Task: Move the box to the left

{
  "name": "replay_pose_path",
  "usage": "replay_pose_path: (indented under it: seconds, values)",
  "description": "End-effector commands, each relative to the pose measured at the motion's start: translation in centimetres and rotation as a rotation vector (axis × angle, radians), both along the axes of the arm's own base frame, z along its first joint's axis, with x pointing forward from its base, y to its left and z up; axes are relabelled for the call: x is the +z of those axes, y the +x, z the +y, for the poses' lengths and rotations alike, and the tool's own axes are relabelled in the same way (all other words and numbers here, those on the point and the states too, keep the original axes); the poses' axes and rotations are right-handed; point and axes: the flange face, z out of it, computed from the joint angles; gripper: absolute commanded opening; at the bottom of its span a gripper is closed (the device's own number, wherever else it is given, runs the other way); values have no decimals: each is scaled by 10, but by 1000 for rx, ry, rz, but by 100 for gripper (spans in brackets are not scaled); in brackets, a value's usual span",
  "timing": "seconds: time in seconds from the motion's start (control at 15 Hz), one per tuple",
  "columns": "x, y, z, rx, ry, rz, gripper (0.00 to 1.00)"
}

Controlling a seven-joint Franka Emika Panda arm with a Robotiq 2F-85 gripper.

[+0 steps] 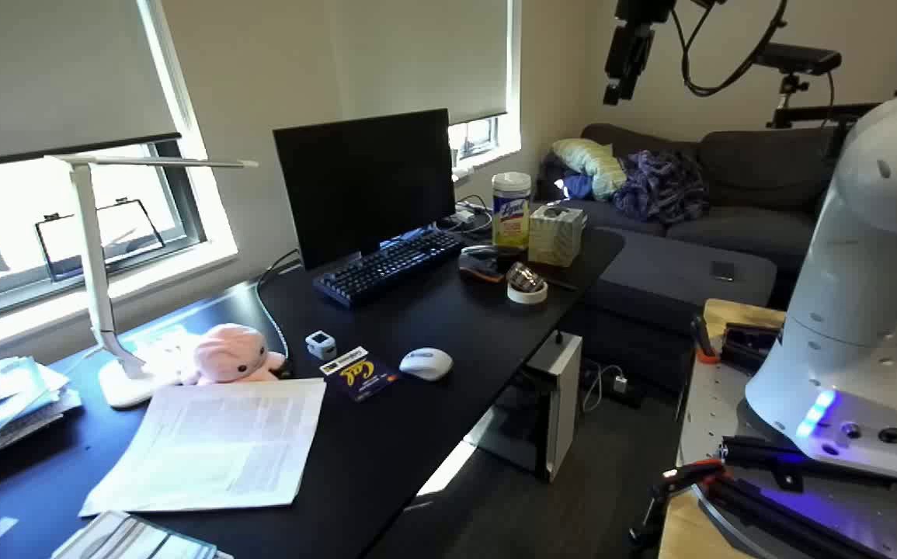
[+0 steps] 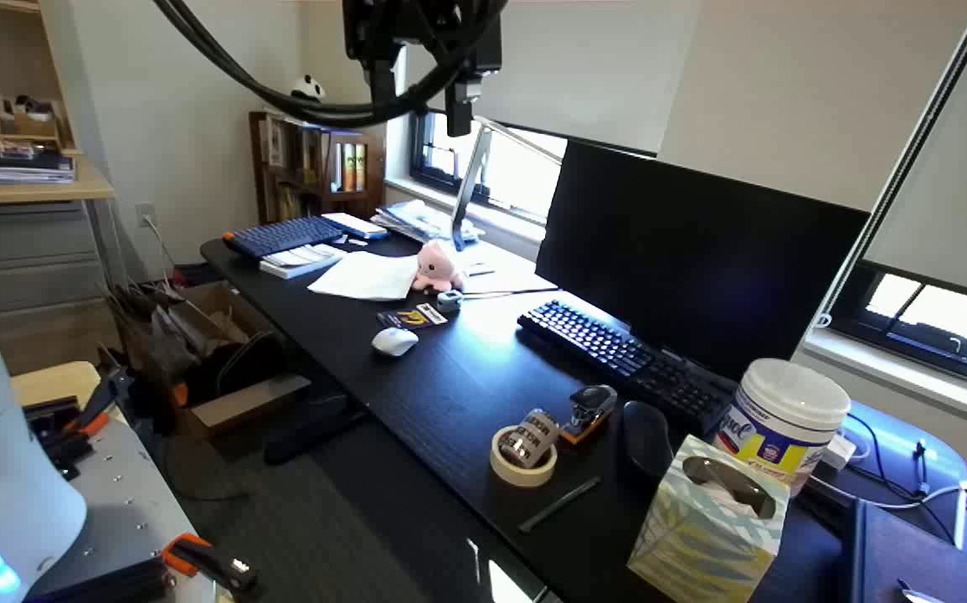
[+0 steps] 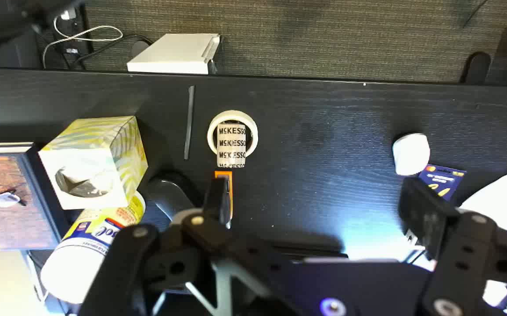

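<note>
The box is a tissue cube with a tan, olive and grey leaf pattern and a pale top with an oval opening. It stands upright on the black desk at the far end in an exterior view (image 1: 555,237) and at the near right in an exterior view (image 2: 701,536). It also shows at the left of the wrist view (image 3: 129,153). My gripper (image 3: 319,204) is open and empty, with its fingers wide apart. In both exterior views the gripper (image 1: 619,93) (image 2: 420,105) hangs high above the desk, well apart from the box.
A Lysol wipes tub (image 2: 784,410) stands right beside the box. Tape rolls (image 2: 523,469), a stapler (image 2: 590,410), a dark mouse (image 2: 646,440) and a thin dark stick (image 2: 558,505) lie near it. A monitor (image 2: 692,260) and keyboard (image 2: 592,339) stand along the window side.
</note>
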Motion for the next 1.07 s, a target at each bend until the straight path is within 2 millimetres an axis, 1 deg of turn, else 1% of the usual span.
replay_pose_path:
  seconds: [0.0,0.2,0.27,0.4,0.47,0.6,0.73,0.87,1.0]
  values:
    - [1,0,0,0,0,1,100]
    - [1,0,0,0,0,1,100]
    - [-1,9,-18,-147,21,-11,100]
    - [-17,15,-59,-240,55,14,100]
    - [-30,17,-84,-289,68,26,100]
    - [-51,20,-126,-387,99,37,100]
    - [-73,27,-163,-496,112,40,100]
    - [-96,41,-192,-606,128,48,100]
    - [-114,59,-212,-714,148,46,100]
